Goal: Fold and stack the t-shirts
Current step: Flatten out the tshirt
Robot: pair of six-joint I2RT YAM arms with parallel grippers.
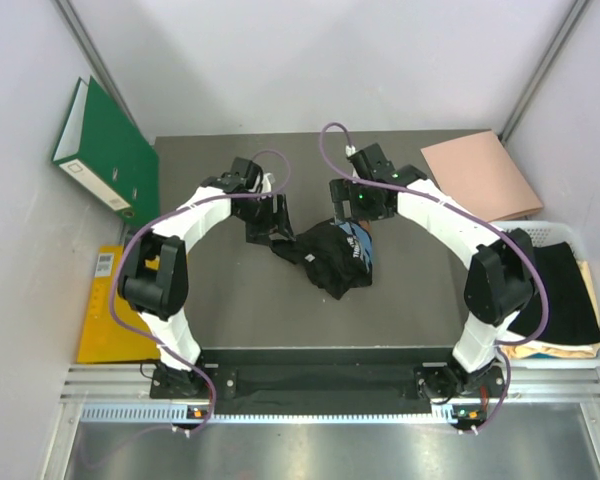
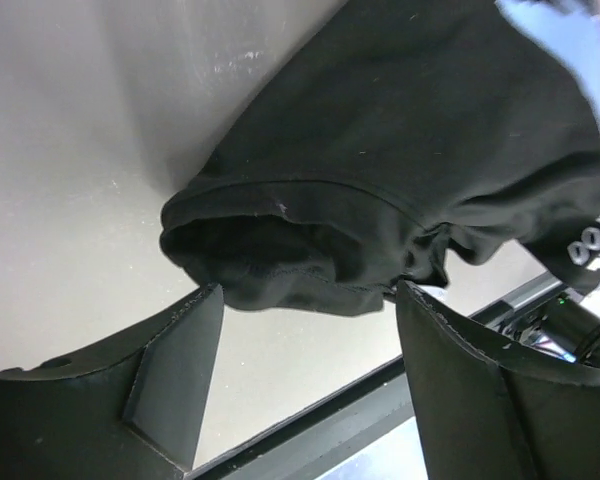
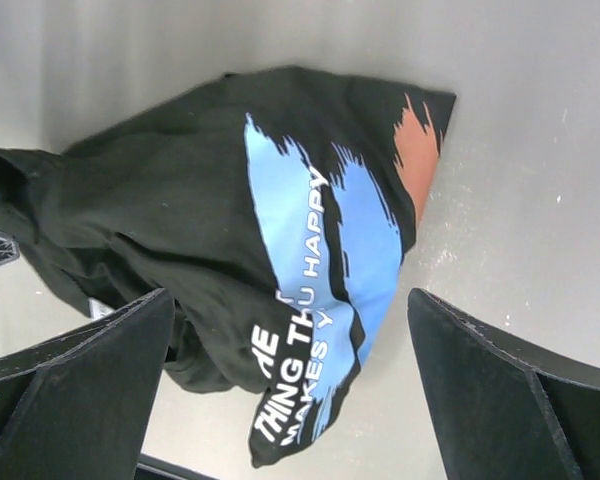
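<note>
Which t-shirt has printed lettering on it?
The crumpled black t-shirt on the table, white words on blue; the black shirt and cream shirt in the basket look plain.

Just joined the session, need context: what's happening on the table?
Both arms are on a crumpled black t-shirt with a blue print, mid-table. The left claw stands open at its sleeve opening, not clamped. The right claw hangs open over the printed part. Nothing folded yet. A white basket on the right holds black fabric and a cream-yellow piece.
</note>
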